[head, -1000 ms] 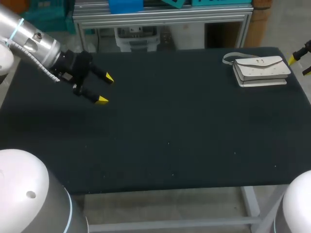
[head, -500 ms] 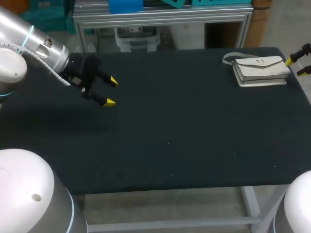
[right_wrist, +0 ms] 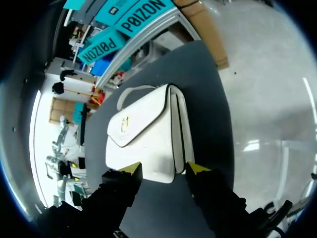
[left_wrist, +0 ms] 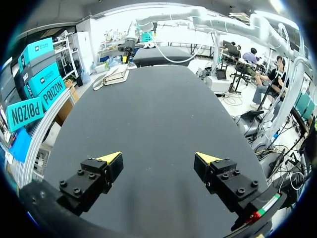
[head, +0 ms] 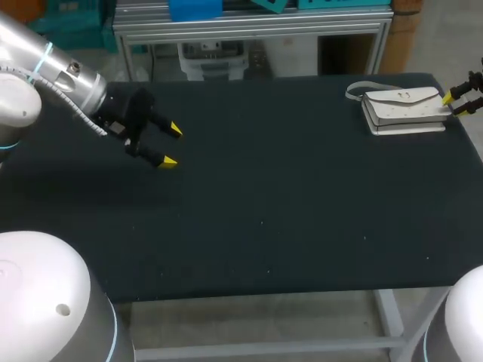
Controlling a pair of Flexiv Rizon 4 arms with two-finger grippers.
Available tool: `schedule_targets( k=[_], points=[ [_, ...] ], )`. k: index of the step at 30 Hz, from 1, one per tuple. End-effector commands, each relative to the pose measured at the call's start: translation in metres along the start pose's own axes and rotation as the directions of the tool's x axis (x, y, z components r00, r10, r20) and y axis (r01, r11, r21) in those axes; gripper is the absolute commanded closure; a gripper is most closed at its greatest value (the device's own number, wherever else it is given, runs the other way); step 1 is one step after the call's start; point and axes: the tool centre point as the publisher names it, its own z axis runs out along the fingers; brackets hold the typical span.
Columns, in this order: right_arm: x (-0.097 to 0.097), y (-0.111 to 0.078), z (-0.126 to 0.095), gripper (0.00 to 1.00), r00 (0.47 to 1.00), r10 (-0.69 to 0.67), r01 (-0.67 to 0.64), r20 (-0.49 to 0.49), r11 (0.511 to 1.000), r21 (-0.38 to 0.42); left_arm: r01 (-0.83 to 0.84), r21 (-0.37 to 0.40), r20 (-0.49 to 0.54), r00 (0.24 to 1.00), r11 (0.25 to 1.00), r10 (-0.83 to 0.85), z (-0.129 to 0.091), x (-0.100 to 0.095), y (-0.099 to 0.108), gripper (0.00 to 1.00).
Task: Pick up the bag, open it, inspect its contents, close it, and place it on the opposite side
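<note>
A white flap bag [head: 404, 109] lies flat at the table's far right corner, its strap looped off its left end. My right gripper [head: 453, 103] is at the bag's right end. In the right wrist view that end of the bag [right_wrist: 143, 134] lies just ahead of the right gripper [right_wrist: 163, 168]. The yellow tips stand apart, one over the bag's corner and one beside its edge, and I see no grip. My left gripper [head: 167, 145] hovers open over the table's far left, holding nothing. From the left gripper [left_wrist: 158, 157] the bag [left_wrist: 115, 75] is far across the table.
The dark table top [head: 264, 196] stretches bare between the two arms. The bag sits close to the table's right and far edges. A metal frame rail [head: 249, 30] runs just behind the far edge.
The right gripper's fingers have drawn closer together and moved in to the bag's right end. The left gripper shifted slightly right, then held still. The bag has not moved.
</note>
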Motion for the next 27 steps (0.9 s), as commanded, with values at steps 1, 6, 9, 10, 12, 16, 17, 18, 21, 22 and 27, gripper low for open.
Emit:
schedule_targets(
  k=[1, 6, 9, 10, 12, 16, 17, 18, 21, 22, 27],
  points=[
    [-0.012, 0.018, 0.006, 0.49, 0.999, 0.005, -0.003, -0.045, 0.999, 0.036, -0.002, 0.001, 0.0, 1.0, 1.0, 0.002, 0.0, 0.002, 0.001, 0.0],
    [-0.011, 0.029, 0.012, 0.52, 0.998, 0.0, 0.001, -0.055, 0.999, 0.034, -0.003, -0.003, -0.004, 1.0, 1.0, 0.002, 0.001, 0.003, 0.002, 0.0],
    [-0.009, 0.034, 0.016, 0.54, 0.998, -0.004, 0.006, -0.063, 0.999, 0.033, 0.0, -0.005, -0.005, 1.0, 1.0, 0.0, 0.002, 0.003, 0.003, 0.0],
    [-0.007, 0.036, 0.017, 0.54, 0.998, -0.006, 0.008, -0.062, 0.999, 0.032, 0.001, -0.006, -0.006, 1.0, 1.0, -0.001, 0.002, 0.003, 0.003, 0.0],
    [-0.005, 0.039, 0.019, 0.56, 0.998, -0.012, 0.015, -0.061, 0.999, 0.033, 0.002, -0.005, -0.007, 1.0, 1.0, -0.002, 0.003, 0.003, 0.003, 0.0],
    [-0.006, 0.042, 0.024, 0.67, 0.998, -0.011, 0.014, -0.067, 0.999, 0.043, 0.006, 0.0, -0.009, 1.0, 1.0, -0.006, 0.003, 0.004, 0.004, 0.0],
    [-0.006, 0.042, 0.027, 0.82, 0.997, -0.008, 0.011, -0.07, 0.999, 0.047, 0.006, 0.002, -0.009, 1.0, 1.0, -0.006, 0.003, 0.004, 0.005, 0.0],
    [-0.006, 0.041, 0.03, 0.97, 0.997, -0.007, 0.011, -0.073, 0.999, 0.05, 0.005, 0.002, -0.01, 1.0, 1.0, -0.005, 0.003, 0.005, 0.005, 0.0],
    [-0.002, 0.035, 0.036, 1.0, 0.996, -0.013, 0.019, -0.086, 0.998, 0.059, 0.005, 0.001, -0.012, 1.0, 1.0, -0.005, 0.002, 0.007, 0.006, 0.0],
    [-0.001, 0.033, 0.037, 1.0, 0.996, -0.014, 0.02, -0.089, 0.998, 0.059, 0.005, 0.0, -0.012, 1.0, 1.0, -0.005, 0.002, 0.007, 0.007, 0.0],
    [0.011, 0.019, 0.043, 1.0, 0.994, -0.037, 0.044, -0.104, 0.997, 0.06, 0.003, -0.014, -0.008, 1.0, 1.0, -0.003, 0.002, 0.01, 0.009, 0.0]
  ],
)
